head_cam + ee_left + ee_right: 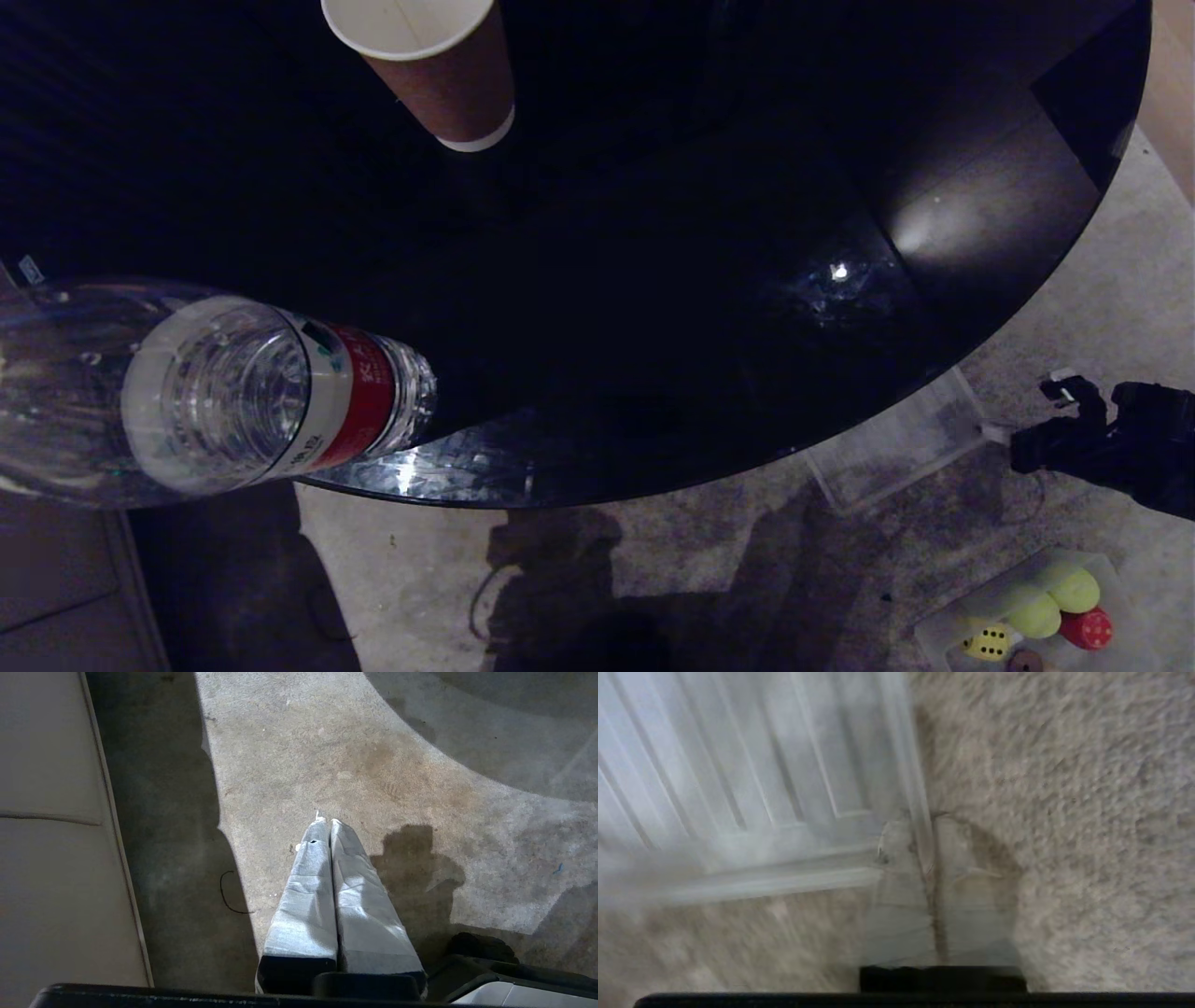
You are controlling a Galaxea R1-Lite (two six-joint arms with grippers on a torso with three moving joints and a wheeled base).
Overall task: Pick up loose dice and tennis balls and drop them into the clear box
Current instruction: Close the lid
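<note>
Right gripper [927, 826] pinched shut on ribbed lid [738, 765] rim, left gripper [327, 821] closed and idle; tennis balls [1034, 611] at its 5 o'clock look light, fuzzy, grippy, best squeezed across the middle.

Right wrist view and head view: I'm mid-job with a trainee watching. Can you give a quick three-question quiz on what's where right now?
1. True or false: the right gripper has its fingers shut on the edge of the ribbed lid.
2. How many tennis balls lie in the clear box? A) one B) two C) four
3. What stands on the black table besides the water bottle?

Key: 1 true. 2 B. 3 the paper cup.
Note: the left gripper hangs shut over the carpet, idle.
</note>
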